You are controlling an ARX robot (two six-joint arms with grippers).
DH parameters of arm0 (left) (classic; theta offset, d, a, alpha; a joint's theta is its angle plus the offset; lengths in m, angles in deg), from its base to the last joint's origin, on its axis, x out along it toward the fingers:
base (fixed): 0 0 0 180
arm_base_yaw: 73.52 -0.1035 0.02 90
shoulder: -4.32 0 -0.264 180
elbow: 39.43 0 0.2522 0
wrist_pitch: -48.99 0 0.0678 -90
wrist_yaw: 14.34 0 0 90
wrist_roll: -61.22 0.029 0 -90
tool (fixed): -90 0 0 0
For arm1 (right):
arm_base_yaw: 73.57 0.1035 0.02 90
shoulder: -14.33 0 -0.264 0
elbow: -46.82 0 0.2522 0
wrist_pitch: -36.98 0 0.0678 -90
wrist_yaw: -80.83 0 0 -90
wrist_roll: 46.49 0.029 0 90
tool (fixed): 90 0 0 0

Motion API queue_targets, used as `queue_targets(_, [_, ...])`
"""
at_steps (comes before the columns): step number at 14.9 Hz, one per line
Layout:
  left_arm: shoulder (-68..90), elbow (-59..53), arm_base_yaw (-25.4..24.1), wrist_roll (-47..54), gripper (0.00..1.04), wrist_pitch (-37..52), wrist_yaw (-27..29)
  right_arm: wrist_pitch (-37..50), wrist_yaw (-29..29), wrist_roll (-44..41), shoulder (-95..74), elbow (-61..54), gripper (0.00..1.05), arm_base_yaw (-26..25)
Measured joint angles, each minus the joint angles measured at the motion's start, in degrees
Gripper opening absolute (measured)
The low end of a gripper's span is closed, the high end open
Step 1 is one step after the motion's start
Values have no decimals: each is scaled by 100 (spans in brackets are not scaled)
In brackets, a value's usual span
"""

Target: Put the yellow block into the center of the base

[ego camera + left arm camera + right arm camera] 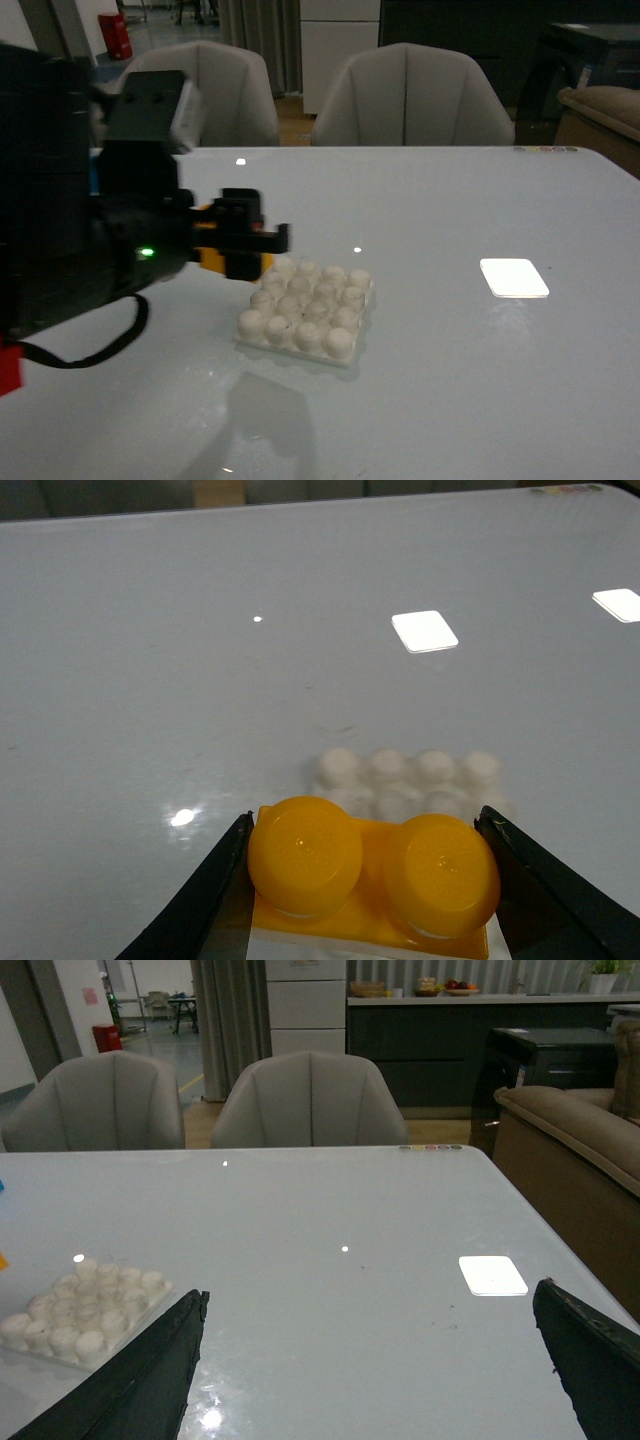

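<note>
Left wrist view: the left gripper (362, 830) pinches the yellow block (372, 865) by its ends, long axis running jaw to jaw, studs up. The base (405, 780) lies just ahead, its near row seemingly parallel to the block. The right gripper (370, 1300), spread and empty, sits well apart from the base. One yellow block, one base, sixteen studs.

The bulky black left arm (90, 230) bears a green light (146, 253) and a looping black cable (95, 352); the left gripper (262, 232) is black too
</note>
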Motion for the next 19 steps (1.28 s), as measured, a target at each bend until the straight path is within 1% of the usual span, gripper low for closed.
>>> queue_targets(2, [367, 463, 704, -173, 59, -136, 435, 0, 0, 0, 0, 0, 98, 0])
queue_targets(4, [828, 824, 1075, -293, 59, -280, 772, 0, 0, 0, 0, 0, 98, 0])
queue_targets(5, [1034, 944, 1134, -317, 59, -299, 855, 0, 0, 0, 0, 0, 98, 0])
queue_targets(9, [1453, 1104, 1095, -535, 59, -363, 1093, 0, 0, 0, 0, 0, 98, 0])
queue_targets(14, [1709, 1412, 925, -708, 58, -308, 1147, 2, 0, 0, 0, 0, 98, 0])
queue_targets(19, [1937, 1558, 901, -619, 58, -229, 1204, 0, 0, 0, 0, 0, 98, 0])
